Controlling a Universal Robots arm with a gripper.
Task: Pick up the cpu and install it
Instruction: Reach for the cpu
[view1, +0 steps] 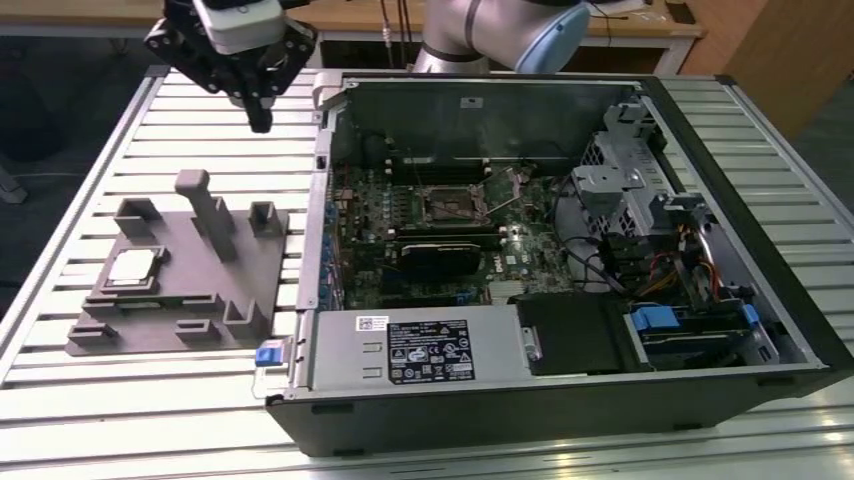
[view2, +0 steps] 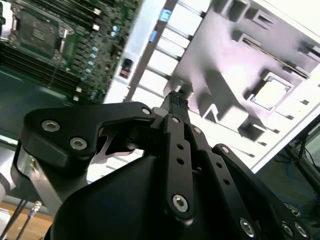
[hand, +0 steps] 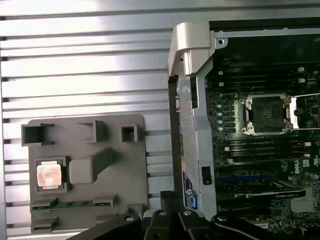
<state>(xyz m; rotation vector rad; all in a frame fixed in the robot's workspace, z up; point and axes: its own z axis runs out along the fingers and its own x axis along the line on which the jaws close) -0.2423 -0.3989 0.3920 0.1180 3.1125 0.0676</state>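
Note:
The cpu (view1: 131, 268), a small silvery square, lies flat in a recess of the grey plastic tray (view1: 200, 310) on the exterior view's left. It also appears in the first wrist view as the cpu (hand: 49, 175) and in the second wrist view as the cpu (view2: 272, 92). My gripper (view1: 258, 122) hangs high above the slatted table, beyond the tray and next to the computer case's corner. It is shut with nothing in it, its fingertips (view2: 175, 101) pressed together. The open socket frame (view1: 451, 205) sits on the motherboard; the first wrist view shows the socket frame (hand: 265, 115) too.
The open computer case (view1: 561, 250) lies on its side on the exterior view's right, with its metal wall (hand: 192, 110) between tray and motherboard. Upright posts (view1: 207, 210) rise from the tray. A power supply (view1: 414, 350) fills the case's near side.

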